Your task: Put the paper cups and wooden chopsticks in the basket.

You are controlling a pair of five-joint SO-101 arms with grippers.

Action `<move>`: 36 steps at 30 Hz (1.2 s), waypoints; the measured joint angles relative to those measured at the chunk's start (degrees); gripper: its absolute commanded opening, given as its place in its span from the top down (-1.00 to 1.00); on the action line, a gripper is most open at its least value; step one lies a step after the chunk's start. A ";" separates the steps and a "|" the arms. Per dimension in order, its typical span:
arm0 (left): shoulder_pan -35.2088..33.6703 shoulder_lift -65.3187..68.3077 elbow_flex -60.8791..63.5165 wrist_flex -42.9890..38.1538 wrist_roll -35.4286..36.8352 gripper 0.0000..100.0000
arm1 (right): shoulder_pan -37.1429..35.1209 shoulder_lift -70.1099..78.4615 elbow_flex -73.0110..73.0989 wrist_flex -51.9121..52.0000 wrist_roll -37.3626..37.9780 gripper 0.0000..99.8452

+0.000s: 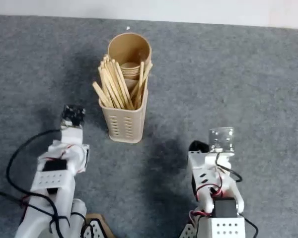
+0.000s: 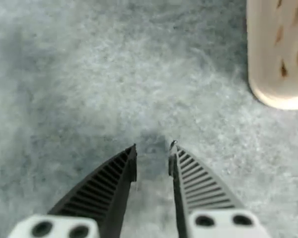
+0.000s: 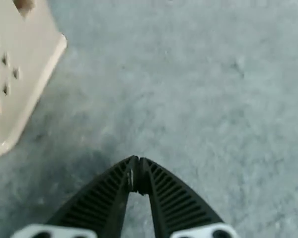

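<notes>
A beige perforated basket [image 1: 124,121] stands upright on the grey carpet, holding several wooden chopsticks [image 1: 114,87] and stacked brown paper cups [image 1: 130,52]. The left arm rests to the basket's left near the front; its gripper [image 2: 153,148] hovers over bare carpet, slightly open and empty, with the basket's base [image 2: 280,54] off to one side. The right arm sits to the basket's right near the front; its gripper [image 3: 138,163] is shut on nothing above the carpet, with the basket's corner [image 3: 20,74] nearby.
Grey carpet [image 1: 228,74] covers the whole work surface, with open floor on both sides of the basket. A pale wall strip [image 1: 188,10] runs along the back. Black cables [image 1: 15,168] loop beside the left arm.
</notes>
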 measured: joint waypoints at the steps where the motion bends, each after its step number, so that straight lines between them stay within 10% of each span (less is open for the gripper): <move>1: 0.44 -0.09 1.58 -2.55 -1.41 0.72 | 0.09 -0.53 0.00 -0.09 0.09 0.99; 36: 2.55 -0.09 5.80 -10.99 -6.15 0.72 | 1.41 -1.49 0.00 20.66 0.18 0.99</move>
